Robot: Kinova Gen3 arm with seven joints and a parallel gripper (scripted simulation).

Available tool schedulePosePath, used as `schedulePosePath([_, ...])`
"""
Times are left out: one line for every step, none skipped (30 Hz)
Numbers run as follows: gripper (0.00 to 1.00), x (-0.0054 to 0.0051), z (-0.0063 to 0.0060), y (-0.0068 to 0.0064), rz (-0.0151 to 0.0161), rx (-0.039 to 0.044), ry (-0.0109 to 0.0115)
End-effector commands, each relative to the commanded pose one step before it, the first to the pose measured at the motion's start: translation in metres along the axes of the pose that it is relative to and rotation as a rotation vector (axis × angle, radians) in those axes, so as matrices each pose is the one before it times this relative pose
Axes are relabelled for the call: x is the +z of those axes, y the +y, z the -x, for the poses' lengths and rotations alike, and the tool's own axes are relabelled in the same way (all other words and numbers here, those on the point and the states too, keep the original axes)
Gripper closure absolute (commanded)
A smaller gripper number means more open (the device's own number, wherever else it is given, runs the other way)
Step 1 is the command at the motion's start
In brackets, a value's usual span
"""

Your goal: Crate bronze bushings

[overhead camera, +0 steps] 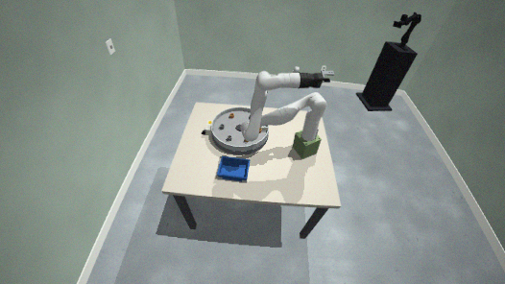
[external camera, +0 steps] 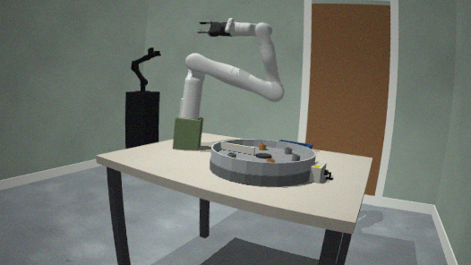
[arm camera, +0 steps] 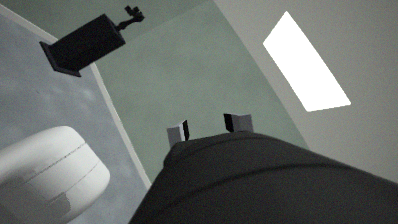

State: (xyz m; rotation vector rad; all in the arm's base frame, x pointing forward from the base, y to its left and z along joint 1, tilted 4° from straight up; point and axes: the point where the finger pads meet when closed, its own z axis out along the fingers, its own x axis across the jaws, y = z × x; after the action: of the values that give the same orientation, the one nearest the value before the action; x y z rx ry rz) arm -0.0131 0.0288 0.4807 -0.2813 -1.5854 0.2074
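My gripper (overhead camera: 329, 77) (external camera: 200, 27) (arm camera: 206, 124) is open and empty, high above the table and pointing sideways, away from the turning table (overhead camera: 230, 148) (external camera: 260, 174). One bronze bushing (overhead camera: 231, 115) lies at the turning table's back in the top view; others show partly beside the arm. The exterior view shows a standing bronze bushing (external camera: 262, 146) and a low one (external camera: 270, 160). Steel bushings (overhead camera: 222, 127) (overhead camera: 228, 138) (external camera: 288, 150) (external camera: 295, 158) stand on the disc too. The blue crate (overhead camera: 233, 178) (external camera: 299, 143) shows no bushing inside; part of its floor is shaded.
The arm's elbow hangs over the turning table and hides part of it in the top view. A pale bar (external camera: 238, 148) crosses the disc's edge, and a dark hub (external camera: 263, 156) is at its centre. A small white box (external camera: 319, 172) adjoins the rim. The green base (overhead camera: 307, 145) (external camera: 187, 133) carries the arm.
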Motion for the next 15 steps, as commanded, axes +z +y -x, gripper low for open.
schedulePosePath([0.00,-0.01024,0.00453,0.00030,0.00001,-0.00023,-0.00011])
schedulePosePath([0.00,-0.01034,0.00486,0.00047,0.00000,0.00000,0.00000])
schedulePosePath([0.00,-0.01034,0.00486,0.00047,0.00000,0.00000,0.00000])
schedulePosePath([0.00,-0.01034,0.00486,0.00047,0.00000,0.00000,0.00000])
schedulePosePath([0.00,-0.01034,0.00486,0.00047,0.00000,0.00000,0.00000])
schedulePosePath([0.00,0.00000,0.00000,0.00000,0.00000,0.00000,0.00000])
schedulePosePath([0.00,0.00000,0.00000,0.00000,0.00000,0.00000,0.00000])
schedulePosePath([0.00,0.00000,0.00000,0.00000,0.00000,0.00000,0.00000])
schedulePosePath([0.00,0.00000,0.00000,0.00000,0.00000,0.00000,0.00000])
schedulePosePath([0.00,0.00000,0.00000,0.00000,0.00000,0.00000,0.00000])
schedulePosePath([0.00,0.00000,0.00000,0.00000,0.00000,0.00000,0.00000])
schedulePosePath([0.00,0.00000,0.00000,0.00000,0.00000,0.00000,0.00000])
schedulePosePath([0.00,0.00000,0.00000,0.00000,0.00000,0.00000,0.00000])
schedulePosePath([0.00,0.00000,0.00000,0.00000,0.00000,0.00000,0.00000])
schedulePosePath([0.00,0.00000,0.00000,0.00000,0.00000,0.00000,0.00000])
